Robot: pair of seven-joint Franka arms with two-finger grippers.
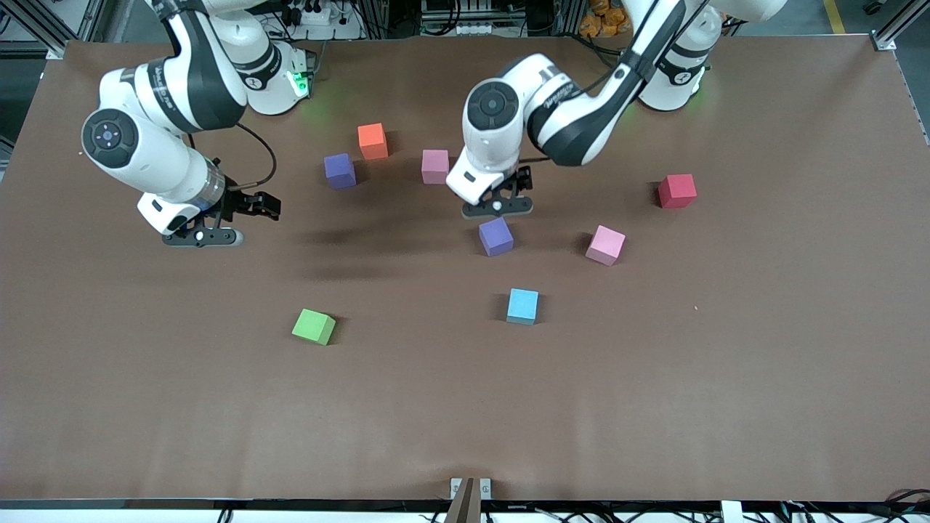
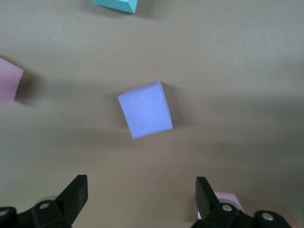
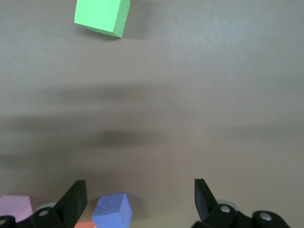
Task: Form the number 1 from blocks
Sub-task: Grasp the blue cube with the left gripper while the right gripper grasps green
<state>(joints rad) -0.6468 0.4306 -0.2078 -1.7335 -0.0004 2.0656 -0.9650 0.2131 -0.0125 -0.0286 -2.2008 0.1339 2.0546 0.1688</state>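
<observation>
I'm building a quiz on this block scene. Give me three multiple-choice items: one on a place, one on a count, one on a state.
1. Which cube lies nearest the front camera?
A. green cube
B. orange cube
C. red cube

2. How many cubes are on the table?
A. five
B. eight
C. ten

3. How is the left gripper?
A. shut on a pink cube
B. shut and empty
C. open and empty

Key:
1 A: the green cube sits lowest in the front view, below the orange cube and red cube.
2 B: two purple, two pink, and one each of orange, red, light blue and green on the table.
3 C: the left gripper shows spread fingers above a purple cube, holding nothing.
</observation>
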